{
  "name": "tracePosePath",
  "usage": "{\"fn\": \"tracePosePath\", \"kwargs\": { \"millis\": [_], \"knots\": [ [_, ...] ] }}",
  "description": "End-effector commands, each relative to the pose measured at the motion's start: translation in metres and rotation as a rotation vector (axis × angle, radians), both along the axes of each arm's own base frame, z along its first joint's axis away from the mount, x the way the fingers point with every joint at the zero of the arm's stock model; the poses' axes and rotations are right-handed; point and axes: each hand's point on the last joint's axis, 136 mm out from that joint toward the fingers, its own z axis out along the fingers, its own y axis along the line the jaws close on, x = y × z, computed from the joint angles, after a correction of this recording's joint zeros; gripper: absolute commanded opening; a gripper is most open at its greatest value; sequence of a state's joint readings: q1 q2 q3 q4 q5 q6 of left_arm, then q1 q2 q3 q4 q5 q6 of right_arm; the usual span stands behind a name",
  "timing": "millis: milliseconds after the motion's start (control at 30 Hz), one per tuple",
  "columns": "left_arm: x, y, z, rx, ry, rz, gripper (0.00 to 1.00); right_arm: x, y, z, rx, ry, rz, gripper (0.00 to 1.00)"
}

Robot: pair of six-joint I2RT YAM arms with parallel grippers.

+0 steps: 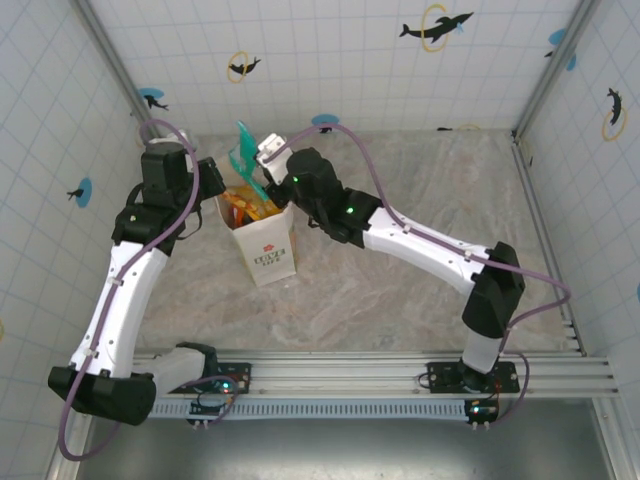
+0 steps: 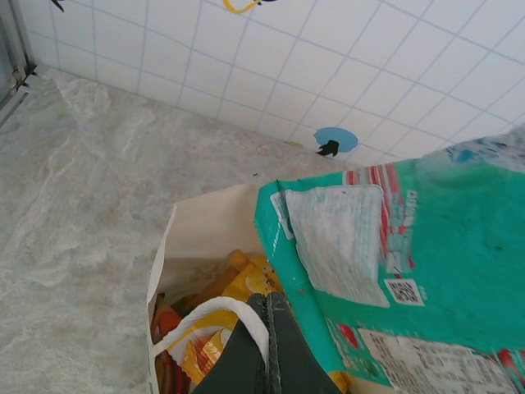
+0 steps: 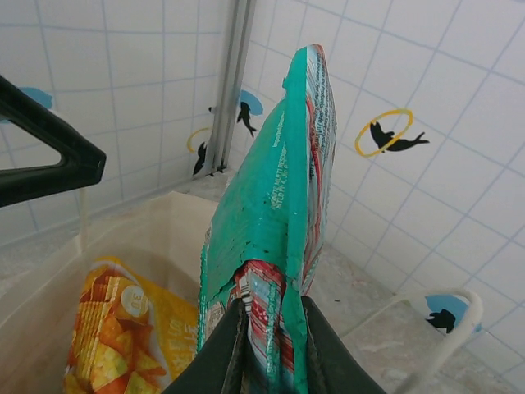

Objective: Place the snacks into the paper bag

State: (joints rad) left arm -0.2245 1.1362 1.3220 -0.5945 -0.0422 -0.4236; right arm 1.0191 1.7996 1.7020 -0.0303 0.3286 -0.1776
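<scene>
We find the paper bag [image 1: 268,250] mouth crowded by the teal packet [image 1: 243,150], left hand [image 1: 215,180] and right hand [image 1: 262,158]; the desk [image 1: 430,190] rightward lies free.

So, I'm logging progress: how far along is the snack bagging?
Done: orange-yellow packets lie inside the paper bag. In hand: the right gripper pinches the teal packet above the bag's mouth, the left gripper shut on a cord handle. Left: lower and release it.

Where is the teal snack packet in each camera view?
Top external: the teal packet sticks up above the paper bag, upper centre-left.
Left wrist: the teal packet fills the lower right, over the paper bag opening.
Right wrist: the teal packet stands on edge at centre, gripped by the right tool.
Shared landmark: the white paper bag.
</scene>
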Motion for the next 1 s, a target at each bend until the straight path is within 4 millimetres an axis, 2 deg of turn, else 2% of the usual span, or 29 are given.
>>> {"fn": "tracePosePath", "kwargs": {
  "millis": [0,233,367,433,533,600,800,967],
  "knots": [
    [-0.004,0.001,0.015,0.003,-0.053,0.003,0.0,0.008,-0.003,0.034,0.036,-0.063,-0.049,0.07],
    [-0.003,0.001,0.01,0.01,-0.039,-0.001,0.0,0.019,-0.01,0.028,-0.022,-0.069,-0.124,0.08],
    [-0.003,0.001,0.011,0.011,-0.042,0.002,0.0,0.015,-0.005,0.022,-0.049,-0.054,-0.09,0.11],
    [-0.003,0.002,0.011,0.012,-0.043,0.004,0.0,0.01,-0.002,0.022,-0.055,-0.051,-0.066,0.16],
    [-0.004,0.002,0.01,0.014,-0.041,0.004,0.0,0.004,0.001,0.024,-0.054,-0.04,-0.034,0.33],
    [-0.003,0.002,0.009,0.014,-0.039,0.004,0.0,-0.002,0.004,0.026,-0.039,-0.025,0.002,0.4],
    [-0.003,0.001,0.007,0.014,-0.036,0.0,0.0,-0.017,0.007,0.032,0.084,0.077,0.142,0.41],
    [-0.004,0.002,0.006,0.016,-0.038,0.003,0.0,-0.013,0.002,0.027,0.142,0.151,0.164,0.39]
  ]
}}
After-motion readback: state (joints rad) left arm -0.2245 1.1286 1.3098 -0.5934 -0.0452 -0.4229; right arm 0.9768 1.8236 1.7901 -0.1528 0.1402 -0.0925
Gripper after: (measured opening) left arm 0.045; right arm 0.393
